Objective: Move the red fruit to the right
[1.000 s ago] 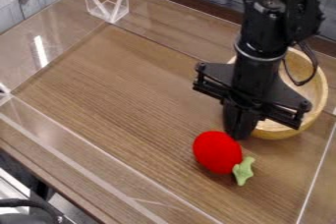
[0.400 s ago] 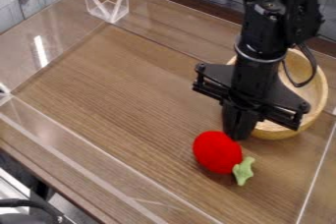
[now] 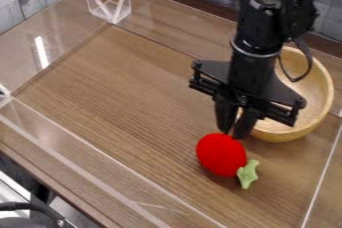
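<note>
Black gripper (image 3: 242, 124) hangs just above the small round bright red toy fruit (image 3: 222, 153), nothing in its grasp.

Fruit sits on the brown wood-grain tabletop (image 3: 127, 92), its green leafy stem (image 3: 249, 173) pointing to the lower right. Taking the fruit as landmark: the gripper points straight down right over its upper right edge; fingertips look close together, but can't tell from this view how far apart they stand or whether they touch the fruit. The light round wooden bowl (image 3: 305, 112) lies up and to the right of the fruit, partly hidden behind the arm. A clear plastic wall (image 3: 54, 32) rings the table, well away from the fruit on the left.
</note>
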`<state>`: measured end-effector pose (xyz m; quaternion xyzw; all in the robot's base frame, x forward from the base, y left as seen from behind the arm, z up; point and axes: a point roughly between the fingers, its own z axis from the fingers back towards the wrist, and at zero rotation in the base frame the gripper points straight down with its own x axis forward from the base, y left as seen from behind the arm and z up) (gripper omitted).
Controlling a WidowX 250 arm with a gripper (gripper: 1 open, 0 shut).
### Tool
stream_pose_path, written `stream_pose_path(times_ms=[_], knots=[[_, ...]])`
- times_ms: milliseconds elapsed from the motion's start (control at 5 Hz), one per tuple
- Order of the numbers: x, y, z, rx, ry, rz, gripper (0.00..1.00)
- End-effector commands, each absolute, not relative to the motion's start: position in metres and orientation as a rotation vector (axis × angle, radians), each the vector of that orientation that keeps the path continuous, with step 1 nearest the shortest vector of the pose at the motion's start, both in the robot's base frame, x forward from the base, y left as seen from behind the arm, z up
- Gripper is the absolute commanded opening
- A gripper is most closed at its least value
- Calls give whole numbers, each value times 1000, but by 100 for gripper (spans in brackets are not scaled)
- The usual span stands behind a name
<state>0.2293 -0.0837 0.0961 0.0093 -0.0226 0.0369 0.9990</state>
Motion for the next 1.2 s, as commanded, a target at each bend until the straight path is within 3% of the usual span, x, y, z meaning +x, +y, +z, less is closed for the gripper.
stream_pose_path(times_ms=[0, 1000], knots=[[235, -81, 107, 8, -82, 87, 0], [233, -73, 104, 7, -64, 108, 0]])
